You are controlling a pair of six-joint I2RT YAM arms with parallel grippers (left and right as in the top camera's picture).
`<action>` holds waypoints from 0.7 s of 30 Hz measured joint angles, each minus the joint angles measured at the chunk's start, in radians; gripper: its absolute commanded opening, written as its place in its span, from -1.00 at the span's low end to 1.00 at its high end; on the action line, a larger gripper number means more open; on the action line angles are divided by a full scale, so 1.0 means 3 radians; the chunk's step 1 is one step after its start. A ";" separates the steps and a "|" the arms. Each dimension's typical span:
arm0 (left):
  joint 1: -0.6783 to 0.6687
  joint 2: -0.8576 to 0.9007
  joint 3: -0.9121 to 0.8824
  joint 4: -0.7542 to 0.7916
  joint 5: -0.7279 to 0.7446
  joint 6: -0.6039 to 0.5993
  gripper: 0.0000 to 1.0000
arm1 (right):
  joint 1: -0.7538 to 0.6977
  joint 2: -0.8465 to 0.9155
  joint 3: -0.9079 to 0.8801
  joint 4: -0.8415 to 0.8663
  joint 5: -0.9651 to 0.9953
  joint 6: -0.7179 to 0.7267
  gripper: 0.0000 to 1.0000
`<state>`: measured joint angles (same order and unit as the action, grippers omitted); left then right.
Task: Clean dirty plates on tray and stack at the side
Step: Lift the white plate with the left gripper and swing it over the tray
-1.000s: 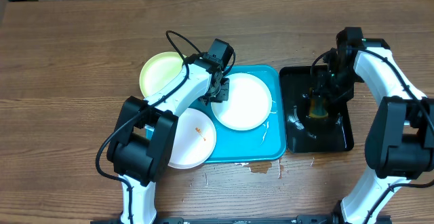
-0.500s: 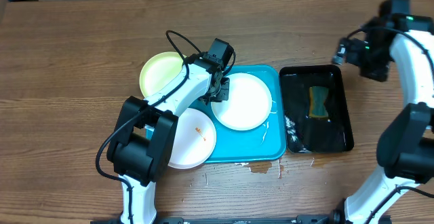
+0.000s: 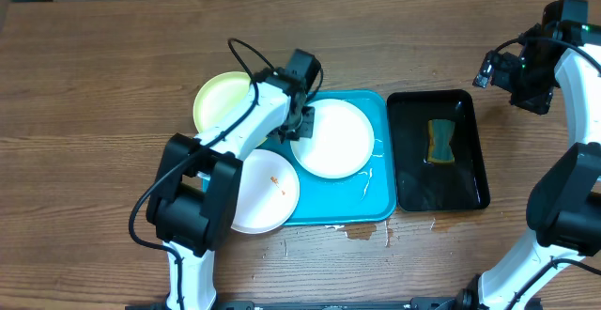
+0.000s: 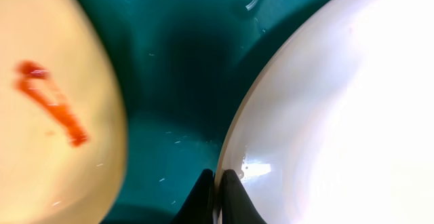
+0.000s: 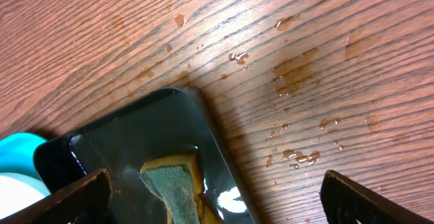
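On the cyan tray lies a clean-looking white plate. My left gripper is shut on that plate's left rim. The left wrist view shows its dark fingertips pinching the rim of the white plate above the tray floor. A second white plate with an orange smear overlaps the tray's front left corner. A pale yellow-green plate overlaps the tray's back left corner. My right gripper hangs open and empty over the table's back right.
A narrow black tray right of the cyan one holds a yellow-green sponge, also seen at the bottom of the right wrist view as sponge. Water drops dot the wood. A small spill lies before the cyan tray.
My right gripper opened, left the sponge in the black tray and rose to the back right. My left gripper closed fully on the white plate's rim.
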<state>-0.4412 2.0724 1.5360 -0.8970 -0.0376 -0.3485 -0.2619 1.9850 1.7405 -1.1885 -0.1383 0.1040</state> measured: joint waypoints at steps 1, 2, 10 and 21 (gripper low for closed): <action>0.0028 0.0000 0.0088 -0.0092 -0.0001 0.0037 -0.92 | 0.0000 0.0000 0.0000 0.0001 0.0000 0.0003 1.00; 0.0048 0.0000 0.0160 -0.0153 -0.0001 0.0060 -0.92 | 0.0000 0.0000 0.0000 0.0001 0.0001 0.0001 1.00; 0.0102 0.0000 0.0661 -0.0359 -0.0028 0.0277 -0.92 | 0.0000 0.0000 0.0000 0.0009 0.0000 0.0001 1.00; 0.0102 0.0000 0.1225 -0.0706 -0.0038 0.0478 -0.92 | 0.0000 0.0000 0.0000 0.0009 0.0001 0.0001 1.00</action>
<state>-0.4107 2.0724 1.9034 -1.1088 -0.0490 -0.2050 -0.2619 1.9850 1.7405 -1.1858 -0.1379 0.1043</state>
